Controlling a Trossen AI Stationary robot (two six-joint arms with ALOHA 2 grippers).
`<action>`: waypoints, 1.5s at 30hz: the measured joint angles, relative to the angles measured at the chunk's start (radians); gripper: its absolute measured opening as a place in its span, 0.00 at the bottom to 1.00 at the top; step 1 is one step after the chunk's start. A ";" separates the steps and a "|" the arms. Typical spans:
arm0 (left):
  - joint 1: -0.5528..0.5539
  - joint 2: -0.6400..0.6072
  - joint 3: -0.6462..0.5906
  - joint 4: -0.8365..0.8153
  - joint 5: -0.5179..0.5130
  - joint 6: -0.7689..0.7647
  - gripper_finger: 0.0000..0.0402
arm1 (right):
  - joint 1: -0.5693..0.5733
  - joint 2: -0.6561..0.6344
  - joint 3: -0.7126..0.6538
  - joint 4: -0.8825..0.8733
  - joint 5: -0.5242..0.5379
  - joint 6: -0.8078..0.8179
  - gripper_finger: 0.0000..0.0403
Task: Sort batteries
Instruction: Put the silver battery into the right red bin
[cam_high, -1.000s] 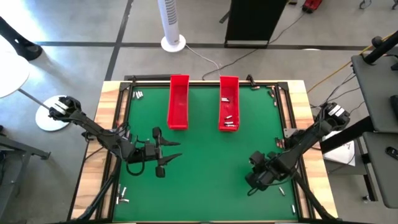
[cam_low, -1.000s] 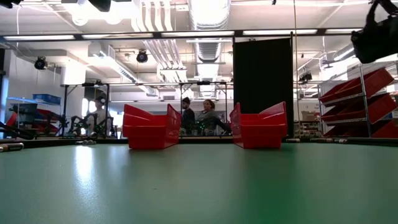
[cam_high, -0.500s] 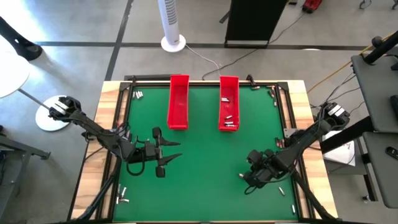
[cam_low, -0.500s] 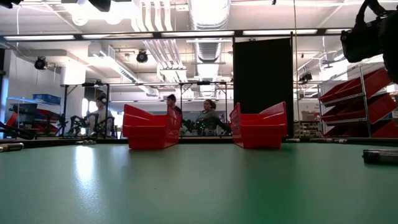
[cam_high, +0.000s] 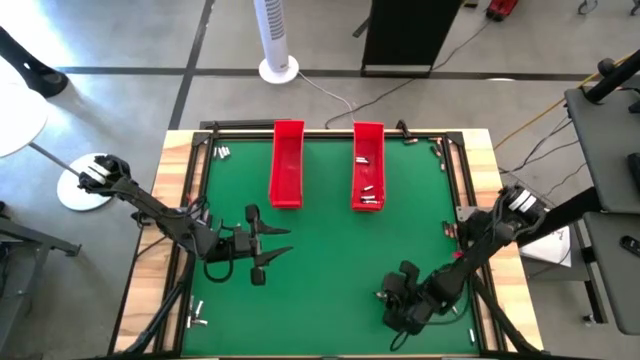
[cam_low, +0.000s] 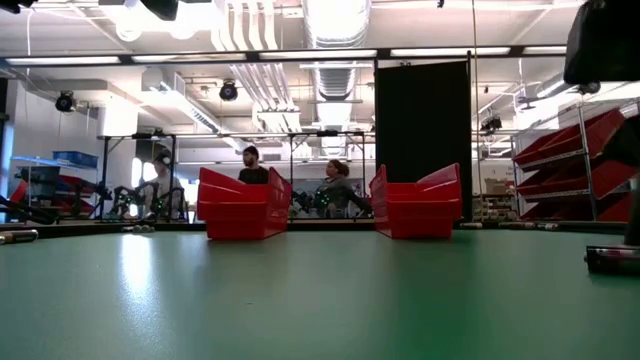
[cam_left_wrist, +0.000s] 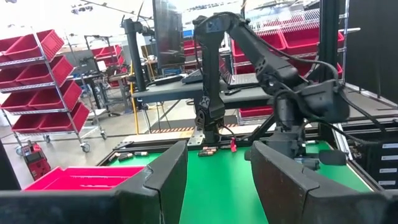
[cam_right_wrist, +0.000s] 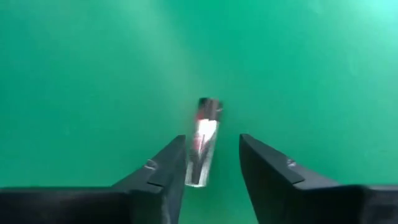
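Hovering low over the desk (cam_high: 330, 230) near its 5 o'clock corner, the right pincer (cam_right_wrist: 210, 163) stands spread, pinching nothing. One battery (cam_right_wrist: 204, 142) lies flat on the green just ahead, nearer one finger, its long axis roughly along the fingers. The left pincer (cam_high: 283, 243), also spread and empty, waits at 9 o'clock, much farther off.

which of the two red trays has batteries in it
The right red tray: several batteries lie on its floor, mostly at its near end. The left red tray shows only bare red floor.
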 joint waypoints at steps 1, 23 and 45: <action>0.000 0.000 0.000 0.000 0.000 0.000 0.39 | 0.005 0.013 0.019 -0.022 0.013 -0.001 0.37; -0.001 0.000 0.000 0.003 0.001 -0.004 0.39 | 0.128 0.241 0.078 -0.007 0.321 0.128 0.25; -0.001 0.000 0.000 0.000 0.001 -0.012 0.39 | 0.120 0.236 -0.053 0.170 0.332 0.044 0.11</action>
